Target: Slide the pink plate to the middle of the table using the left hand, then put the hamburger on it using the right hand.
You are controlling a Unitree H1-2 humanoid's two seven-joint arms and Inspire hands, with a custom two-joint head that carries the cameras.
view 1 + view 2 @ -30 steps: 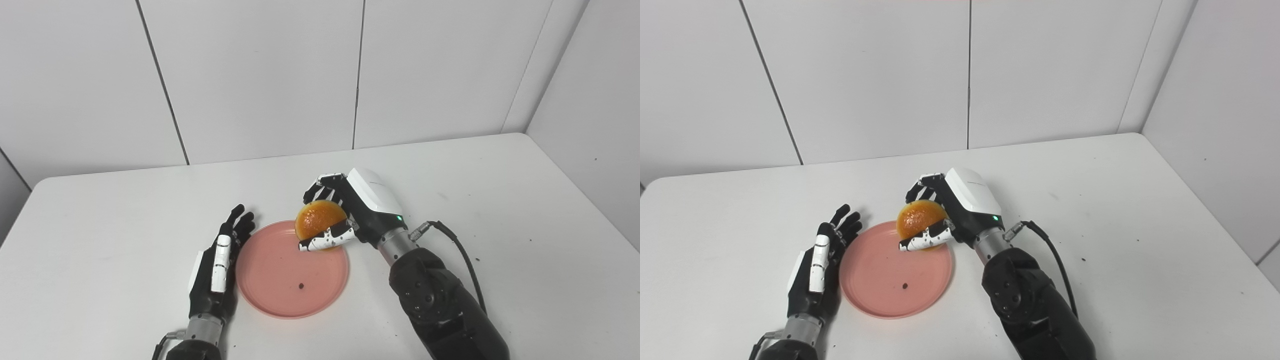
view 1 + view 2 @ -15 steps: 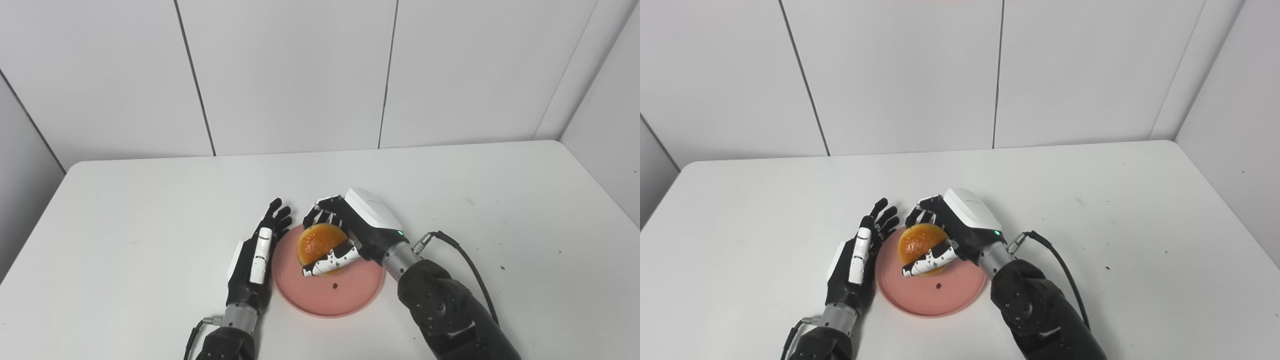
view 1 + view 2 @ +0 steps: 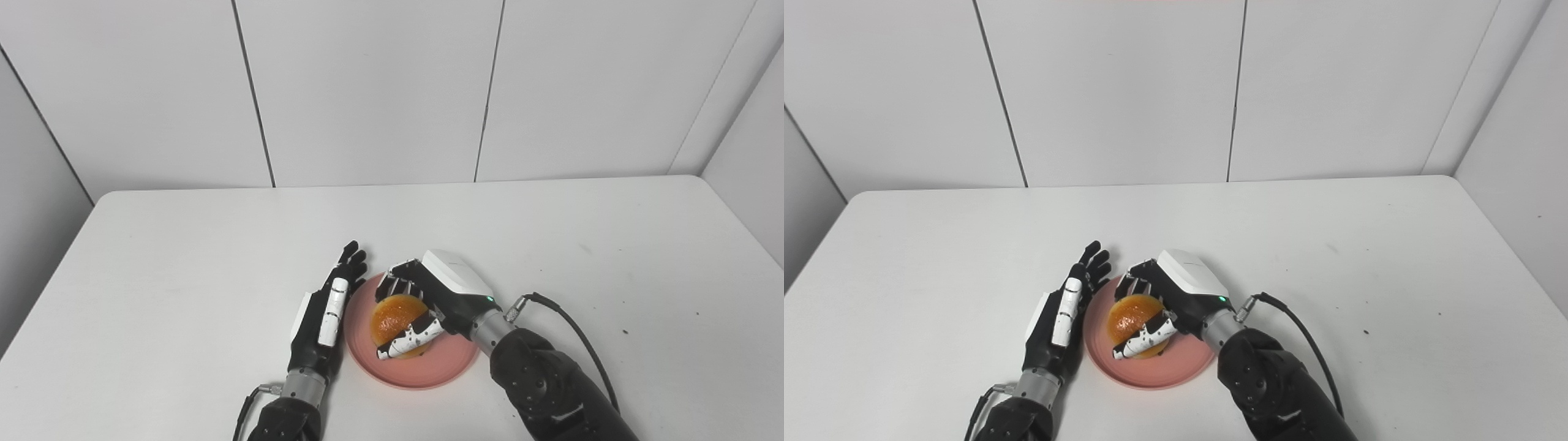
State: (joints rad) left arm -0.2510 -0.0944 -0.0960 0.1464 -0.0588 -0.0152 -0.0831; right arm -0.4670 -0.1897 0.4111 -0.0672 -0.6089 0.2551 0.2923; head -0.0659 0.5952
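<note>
Left eye view, from the left: left robot hand (image 3: pixel 323 318) flat on the worktop (image 3: pixel 153 275), fingers spread, empty, beside the pink plate (image 3: pixel 450 367); right robot hand (image 3: pixel 429 306) clasped around the hamburger (image 3: pixel 395 315), over the plate's middle

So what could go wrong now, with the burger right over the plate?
1. The right robot hand is shut around the burger. If it opens unevenly, the thumb under the bun could tip it or drag it off centre.
2. The left robot hand lies flat beside the plate, right by its rim. A bump there could slide the plate away while the burger is being set down.
</note>
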